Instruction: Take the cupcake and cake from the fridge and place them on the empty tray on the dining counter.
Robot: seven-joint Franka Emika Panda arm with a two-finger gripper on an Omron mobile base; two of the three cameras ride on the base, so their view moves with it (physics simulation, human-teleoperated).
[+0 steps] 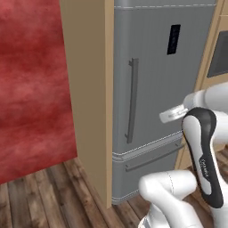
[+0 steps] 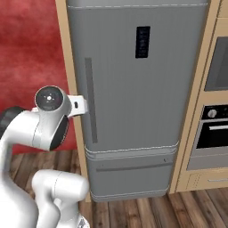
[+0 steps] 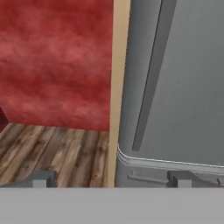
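The tall grey fridge [image 1: 160,89] [image 2: 133,111] stands shut in front of me, its long vertical dark-grey handle [image 1: 132,100] [image 2: 91,100] near its left edge. In the hand view the fridge [image 3: 183,87] takes up the right half, with the handle [image 3: 148,78] running down it. My gripper [image 3: 111,179] is open and holds nothing. It hangs short of the door, around the fridge's left edge. The shut door hides the cupcake and the cake. The tray and the dining counter are out of view.
A beige wooden side panel [image 1: 89,89] borders the fridge on the left, with a red wall [image 1: 31,80] beyond it. A built-in oven [image 2: 213,129] sits to the right. The fridge's lower drawer [image 2: 133,168] is shut. Wooden floor [image 3: 52,153] lies below.
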